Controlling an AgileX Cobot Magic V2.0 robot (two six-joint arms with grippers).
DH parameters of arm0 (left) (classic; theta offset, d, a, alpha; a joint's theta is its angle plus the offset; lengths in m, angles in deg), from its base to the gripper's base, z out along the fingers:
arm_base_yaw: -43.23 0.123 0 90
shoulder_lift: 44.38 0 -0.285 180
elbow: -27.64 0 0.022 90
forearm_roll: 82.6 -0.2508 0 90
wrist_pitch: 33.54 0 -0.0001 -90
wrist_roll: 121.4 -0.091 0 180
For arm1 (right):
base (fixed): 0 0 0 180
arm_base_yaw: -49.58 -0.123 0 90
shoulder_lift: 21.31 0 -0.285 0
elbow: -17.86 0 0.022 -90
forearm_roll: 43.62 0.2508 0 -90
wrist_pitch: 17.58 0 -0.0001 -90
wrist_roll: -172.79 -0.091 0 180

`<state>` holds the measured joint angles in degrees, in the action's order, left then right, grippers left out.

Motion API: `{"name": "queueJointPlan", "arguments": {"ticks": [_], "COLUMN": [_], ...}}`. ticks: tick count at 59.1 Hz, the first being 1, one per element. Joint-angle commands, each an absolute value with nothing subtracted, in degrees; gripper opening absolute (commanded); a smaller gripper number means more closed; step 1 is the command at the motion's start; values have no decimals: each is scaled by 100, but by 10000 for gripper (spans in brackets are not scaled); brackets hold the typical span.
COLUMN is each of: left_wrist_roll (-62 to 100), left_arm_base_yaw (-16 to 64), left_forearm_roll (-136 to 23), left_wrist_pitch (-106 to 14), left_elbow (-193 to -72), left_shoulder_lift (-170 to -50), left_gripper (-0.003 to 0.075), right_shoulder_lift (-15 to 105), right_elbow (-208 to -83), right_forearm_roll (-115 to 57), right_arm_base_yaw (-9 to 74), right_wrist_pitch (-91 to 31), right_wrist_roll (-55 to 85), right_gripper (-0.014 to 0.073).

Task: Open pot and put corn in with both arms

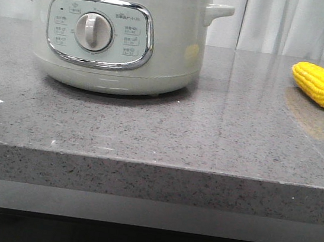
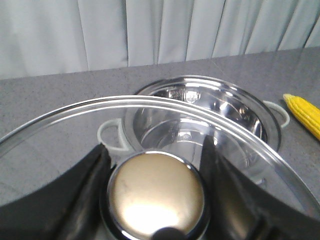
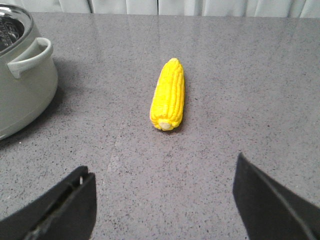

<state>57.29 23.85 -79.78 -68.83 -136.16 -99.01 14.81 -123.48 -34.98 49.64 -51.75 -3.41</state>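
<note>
Holding lid [image 2: 150, 115] by knob [image 2: 156, 197], left fingers [image 2: 92, 172] clamp it above open pot [image 2: 200, 115]. Right fingers [image 3: 65, 200] spread wide, corn [image 3: 168, 94] on surface [image 3: 240, 75] ahead between them. Next: descend, grasp corn.

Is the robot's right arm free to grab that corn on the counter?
Probably yes. The right gripper is open and empty, the corn lies alone on bare counter straight ahead of it, and the pot sits off to one side.
</note>
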Motion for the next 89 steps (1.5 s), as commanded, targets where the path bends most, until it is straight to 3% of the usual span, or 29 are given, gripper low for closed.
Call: {"name": "queueJointPlan", "arguments": {"ticks": [1,20,62,89], "left_wrist_roll": [5777,5777,5777,5777], "left_arm_base_yaw": [2397,2397,2397,2397], "left_forearm_roll": [-7890,-7890,-7890,-7890], "left_wrist_pitch": [-6175,-6374,-6396,-6396], "left_elbow": [-13415,-12627,-12613,-12613], "left_shoulder_lift": [-9391,-8344,-8327,-8327], "left_gripper": [239,239,239,239], "right_shoulder_lift": [1582,2402,6522,8214], "right_elbow": [-12547,-12828,-15525,-16939], "right_forearm_roll": [-3432,-3227,-3064,-3383], "right_arm_base_yaw": [4990,4990,4990,4990], "right_wrist_pitch": [-4812,-5003,-5976,-6108], "right_wrist_roll": [-309,-309,-305,-305], "right_gripper": [581,581,581,581]}}
